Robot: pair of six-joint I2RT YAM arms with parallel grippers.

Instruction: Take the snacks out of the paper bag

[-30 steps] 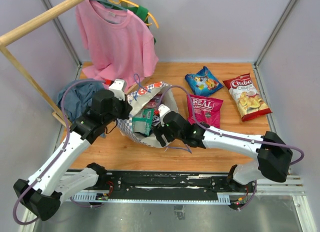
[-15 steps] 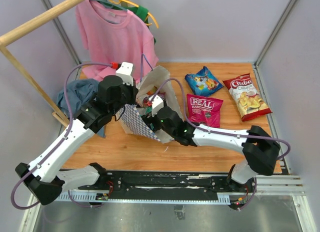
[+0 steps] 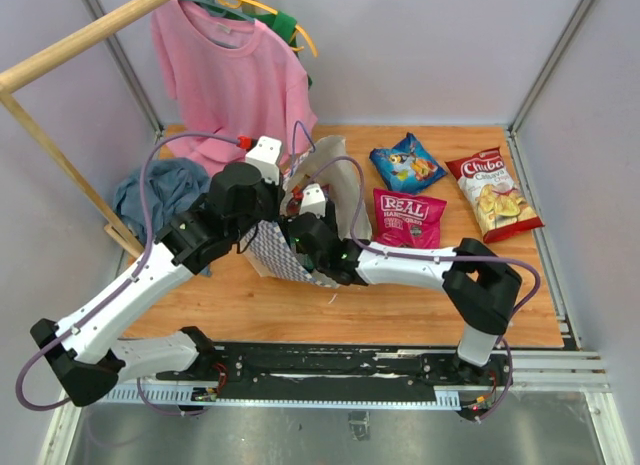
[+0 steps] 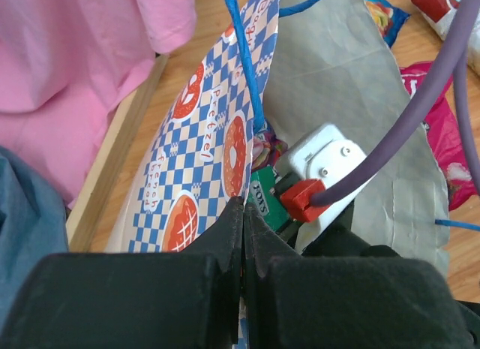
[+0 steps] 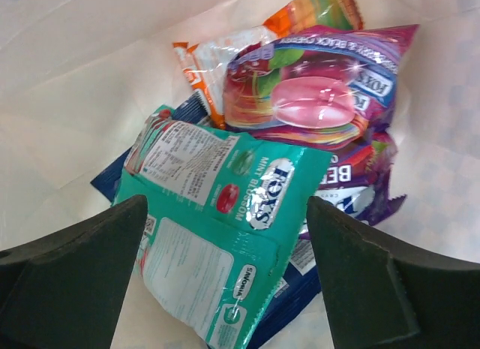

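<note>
**Jaws**
- My right gripper (image 5: 226, 206): jaws spread wide and gripping nothing. It is lowered into the mouth of the paper bag (image 3: 335, 185), directly over the heap inside.
- My left gripper (image 4: 241, 214): jaws pressed together on the bag's checkered wall near its rim, holding that side up and the mouth open.

**Left inside the bag**
- Teal packet (image 5: 217, 244), on top and nearest my right jaws.
- Purple packet (image 5: 315, 94), beyond it.
- Orange-and-white packet (image 5: 196, 71), at the back.
- Dark blue packet (image 5: 289, 304), underneath and mostly hidden.
- At least four in all; a full count cannot be made.

**Already out**
- These lie on the worktop (image 3: 250, 305) to the bag's right, toward the far right corner.
- Blue bag (image 3: 406, 162).
- Pink-red REAL bag (image 3: 410, 218).
- Red-white Chiba chips (image 3: 492, 193).

**Progress**
- By my estimate the task is nearly half done.
</note>
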